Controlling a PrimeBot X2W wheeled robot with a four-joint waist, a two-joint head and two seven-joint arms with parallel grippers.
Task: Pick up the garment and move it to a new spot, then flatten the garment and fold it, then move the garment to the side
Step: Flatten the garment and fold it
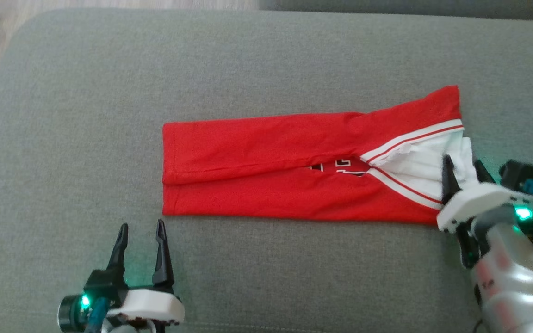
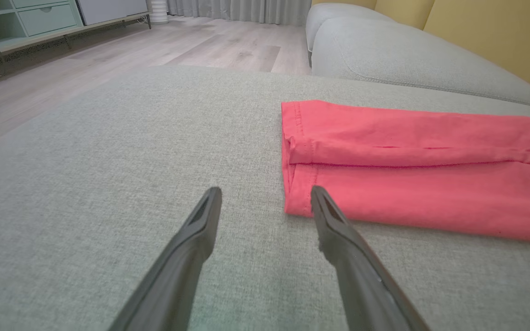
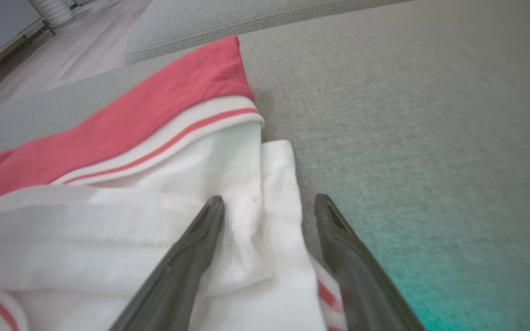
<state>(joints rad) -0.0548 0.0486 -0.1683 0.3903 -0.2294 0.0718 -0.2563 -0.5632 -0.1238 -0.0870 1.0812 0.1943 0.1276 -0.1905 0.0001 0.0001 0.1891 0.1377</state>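
The garment (image 1: 271,166) is a red shirt with white striped trim and white sleeves, folded into a long band across the grey cushion (image 1: 86,115). My left gripper (image 1: 141,229) stands open just below the band's lower left corner, empty; in the left wrist view the garment (image 2: 407,161) lies to the right of the left gripper (image 2: 265,193). My right gripper (image 1: 463,166) is open at the band's right end, one finger over the white sleeve and one past its edge. In the right wrist view the right gripper (image 3: 269,202) straddles the white sleeve edge of the garment (image 3: 131,207).
A second grey cushion (image 2: 407,59) lies behind this one, with a yellow sofa backrest beyond it. Wooden floor (image 2: 108,55) and a pale green cabinet (image 2: 25,18) are off the cushion's far left edge.
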